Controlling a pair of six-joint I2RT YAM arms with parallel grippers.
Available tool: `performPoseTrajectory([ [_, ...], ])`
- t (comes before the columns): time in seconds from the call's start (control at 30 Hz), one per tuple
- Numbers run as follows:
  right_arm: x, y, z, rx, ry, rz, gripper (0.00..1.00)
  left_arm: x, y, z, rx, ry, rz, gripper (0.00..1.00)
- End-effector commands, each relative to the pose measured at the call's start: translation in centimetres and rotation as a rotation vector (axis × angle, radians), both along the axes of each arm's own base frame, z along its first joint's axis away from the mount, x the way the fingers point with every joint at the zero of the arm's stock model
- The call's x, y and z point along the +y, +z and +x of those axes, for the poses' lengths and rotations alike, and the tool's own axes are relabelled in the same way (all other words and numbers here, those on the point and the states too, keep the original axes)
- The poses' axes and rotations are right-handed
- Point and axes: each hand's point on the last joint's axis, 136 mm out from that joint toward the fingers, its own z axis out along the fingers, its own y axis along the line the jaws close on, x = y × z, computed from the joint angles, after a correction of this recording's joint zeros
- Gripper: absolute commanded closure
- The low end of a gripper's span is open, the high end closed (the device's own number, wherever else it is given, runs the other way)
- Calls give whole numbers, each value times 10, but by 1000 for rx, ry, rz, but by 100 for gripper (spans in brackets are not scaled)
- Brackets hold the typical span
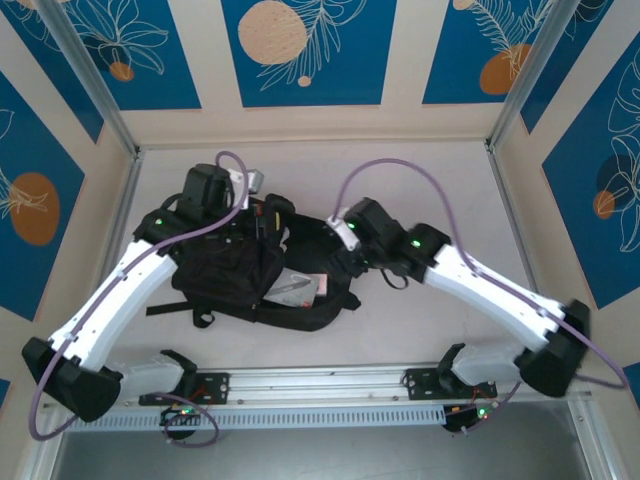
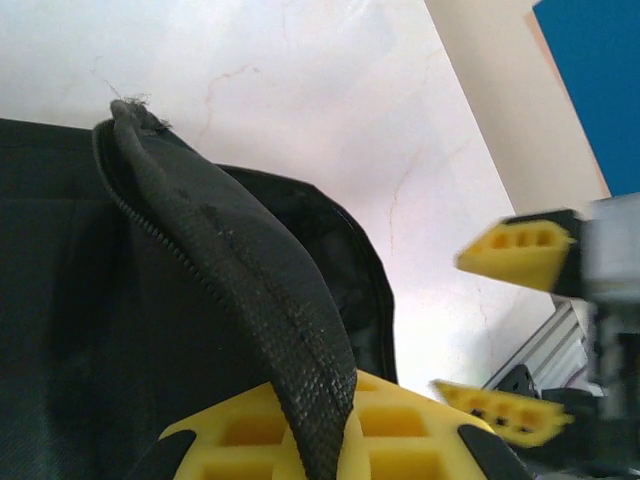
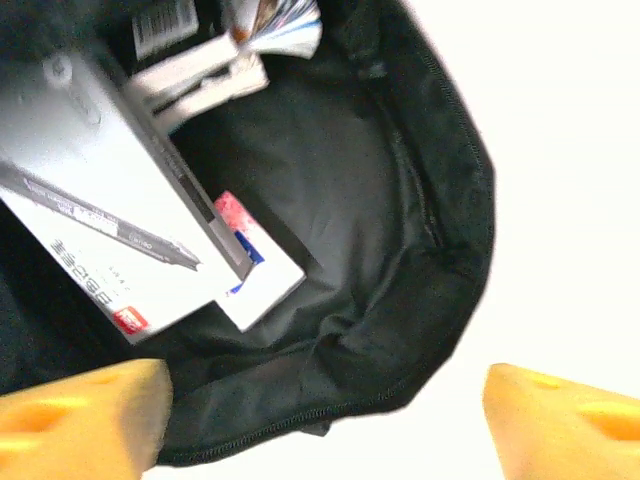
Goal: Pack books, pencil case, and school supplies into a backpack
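The pale marbled table (image 1: pixel 420 180) carries the large soft black fabric backpack (image 1: pixel 240 280), which lies flat with its mouth gaping. The left gripper (image 2: pixel 320 445) is clamped on the backpack's black zip edge, which arches up from its yellow fingers. The right gripper (image 3: pixel 320 420) hangs above the mouth, its jaws spread wide and empty. Inside the backpack lies the flat grey rectangular pencil case (image 3: pixel 90 200), overlapping a small white block with pink and blue print (image 3: pixel 262 272)
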Motion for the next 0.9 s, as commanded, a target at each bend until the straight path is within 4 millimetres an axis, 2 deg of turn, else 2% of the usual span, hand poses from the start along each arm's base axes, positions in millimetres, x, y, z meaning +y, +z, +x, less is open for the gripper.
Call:
performPoseTrajectory([
  [0.0, -10, 26, -4, -69, -89, 168, 36, -35, -6, -1, -7, -89, -7, 100],
  [0.13, -20, 44, -14, -110, -99, 277, 45, -66, -39, -4, 66, -157, 67, 93],
  [0.2, -24, 48, -16, -119, -111, 298, 47, -74, -50, -8, 94, -181, 97, 75],
  [0.27, -19, 52, -22, -111, -83, 327, 50, -71, -44, -9, 79, -169, 96, 61],
  [0.37, -2, 56, -35, -98, 18, 375, 53, -47, -14, -8, -8, -92, 92, 43],
  [0.47, 25, 58, -53, -105, 167, 390, 47, -10, 12, -11, -47, 11, 50, 38],
  [0.53, 50, 57, -69, -106, 299, 395, 45, 21, 20, -14, -48, 117, 22, 36],
  [0.6, 79, 52, -87, -167, 461, 364, 44, 51, 18, -23, -33, 221, 8, 35],
  [0.73, 128, 43, -125, -244, 756, 334, 36, 91, -3, -49, 7, 366, 24, 34],
  [0.87, 169, 10, -151, -278, 968, 299, 36, 130, -27, -73, 53, 526, 72, 33],
])
